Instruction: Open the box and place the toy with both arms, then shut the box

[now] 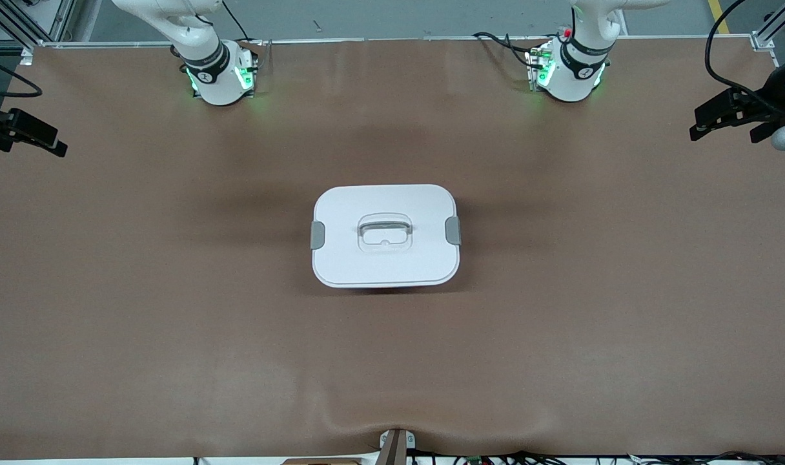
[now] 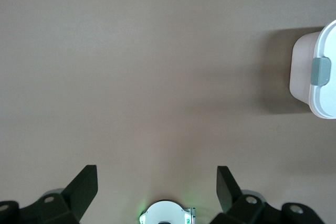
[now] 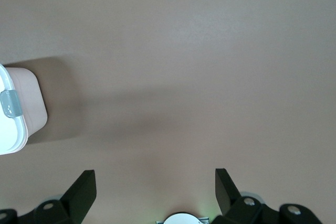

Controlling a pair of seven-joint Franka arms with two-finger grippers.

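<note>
**Box shut, toy out of sight, both arms held high**

A brown worktop (image 1: pixel 108 290) seen from above. The box (image 1: pixel 386 235) sits at its centre, well apart from every edge and corner. Its white lid (image 1: pixel 418 206) is on and lies flat, and a grey clip (image 1: pixel 317 234) shows at the end toward the right arm with a second clip (image 1: pixel 453 230) at the end toward the left arm; both lie flat against the lid's ends. The grey handle (image 1: pixel 384 231) rests in its recess in the middle of the lid.

No toy shows on the worktop in any view. Whether it is inside the box cannot be told, since the lid hides the contents.

The left gripper (image 2: pixel 157 192) hangs high over bare worktop toward the left arm's end, fingers spread wide apart and holding nothing. The right gripper (image 3: pixel 155 192) hangs likewise over bare worktop toward the right arm's end, fingers also wide apart and empty. Each wrist view catches only one end of the box at its margin.

Judged from this, either nothing has begun or everything is finished: the arrangement fits both, and the pictures do not settle it.
</note>
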